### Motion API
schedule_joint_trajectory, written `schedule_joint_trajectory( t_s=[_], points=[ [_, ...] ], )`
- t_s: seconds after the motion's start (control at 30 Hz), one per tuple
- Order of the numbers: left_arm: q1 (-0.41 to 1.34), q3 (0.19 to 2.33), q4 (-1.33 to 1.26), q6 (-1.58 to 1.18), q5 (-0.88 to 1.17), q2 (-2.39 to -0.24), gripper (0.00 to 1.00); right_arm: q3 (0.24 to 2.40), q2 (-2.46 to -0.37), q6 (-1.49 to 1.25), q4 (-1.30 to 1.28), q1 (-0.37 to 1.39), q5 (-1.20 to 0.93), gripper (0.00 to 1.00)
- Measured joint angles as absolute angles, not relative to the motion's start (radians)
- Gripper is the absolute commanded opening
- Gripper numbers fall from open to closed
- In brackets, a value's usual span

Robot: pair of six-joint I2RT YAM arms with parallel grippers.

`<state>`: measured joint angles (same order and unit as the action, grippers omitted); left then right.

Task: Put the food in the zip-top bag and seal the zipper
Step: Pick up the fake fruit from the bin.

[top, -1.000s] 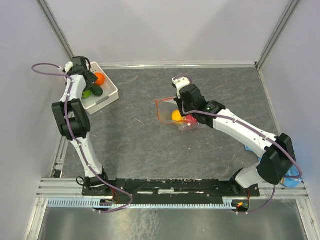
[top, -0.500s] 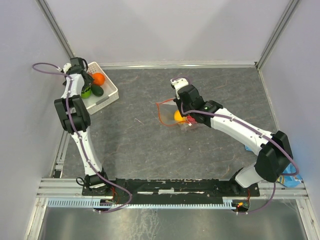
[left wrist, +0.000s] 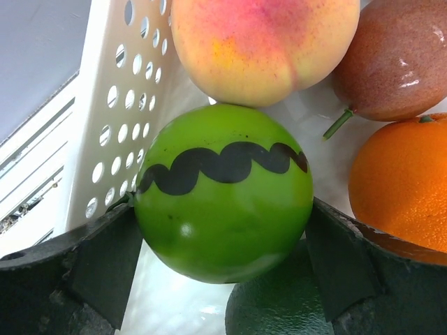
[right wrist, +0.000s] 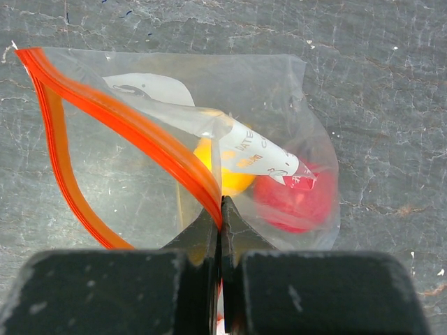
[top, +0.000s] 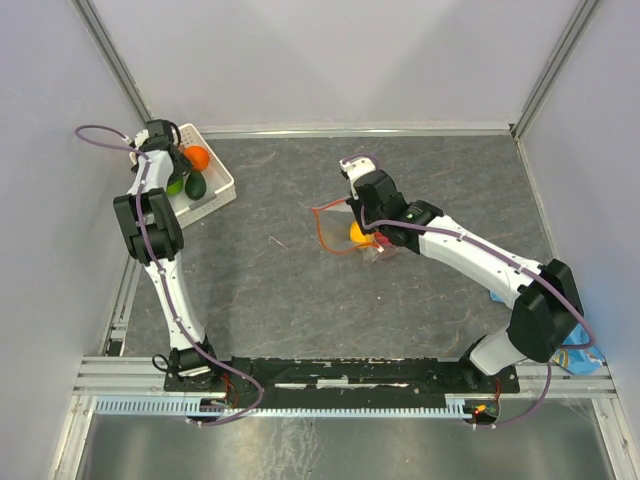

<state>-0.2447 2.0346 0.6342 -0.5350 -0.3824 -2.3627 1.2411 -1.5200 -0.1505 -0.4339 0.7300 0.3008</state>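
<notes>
My left gripper (left wrist: 223, 230) is down in the white perforated basket (top: 222, 182), open around a lime green fruit (left wrist: 223, 192) with a black wavy line. A peach (left wrist: 262, 45), a brown fruit (left wrist: 401, 59), an orange (left wrist: 401, 185) and a dark green fruit (left wrist: 279, 307) lie around it. My right gripper (right wrist: 222, 204) is shut on the orange-red zipper (right wrist: 150, 139) of the clear zip-top bag (right wrist: 279, 105), holding its mouth open to the left. A yellow fruit (right wrist: 227, 174) and a pink-red fruit (right wrist: 297, 202) are inside. The bag (top: 335, 222) lies mid-table.
The basket stands in the far left corner against the left wall. A blue cloth (top: 582, 352) lies at the right edge by the right arm's base. A small pale scrap (top: 277, 241) lies on the table between basket and bag.
My left arm has shifted a little right and lower into the basket, around the lime green fruit. My right gripper still holds the bag's strip in about the same place.
</notes>
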Motion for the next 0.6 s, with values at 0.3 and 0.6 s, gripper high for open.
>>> schedule_joint_trajectory(
  t_s=[0.3,0.6],
  points=[
    [-0.245,1.969,0.537,-0.535,-0.402,-2.357,0.9,1.241,-1.52,-0.149,-0.434,0.73,0.301,0.02],
    [-0.247,1.844,0.459,-0.529,-0.4,-2.284,0.78,1.241,-1.52,-0.147,-0.434,0.73,0.3,0.02]
  ],
)
